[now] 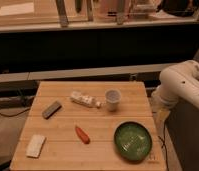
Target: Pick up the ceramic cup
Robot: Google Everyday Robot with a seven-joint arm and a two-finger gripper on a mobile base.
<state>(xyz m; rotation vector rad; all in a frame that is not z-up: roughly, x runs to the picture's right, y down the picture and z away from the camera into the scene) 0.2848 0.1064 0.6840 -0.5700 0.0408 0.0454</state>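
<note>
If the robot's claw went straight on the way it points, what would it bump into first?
Cannot tell: the gripper is only a pale blur just below the white arm, at the table's right edge. Nearest it on the table are the ceramic cup and the green bowl.

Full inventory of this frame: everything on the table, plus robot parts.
ceramic cup: 1, white, upright, far right part of the table, just right of the bottle
bottle: 1, white, lying on its side, far centre
flat block: 1, dark grey, left of the bottle
carrot-like piece: 1, orange-red, near centre
bowl: 1, green, near right corner
pad: 1, off-white, near left corner
table: 1, light wood, middle of the view
arm: 1, white, right edge, beside the table
tool: 1, pale and blurred, just below the arm
</note>
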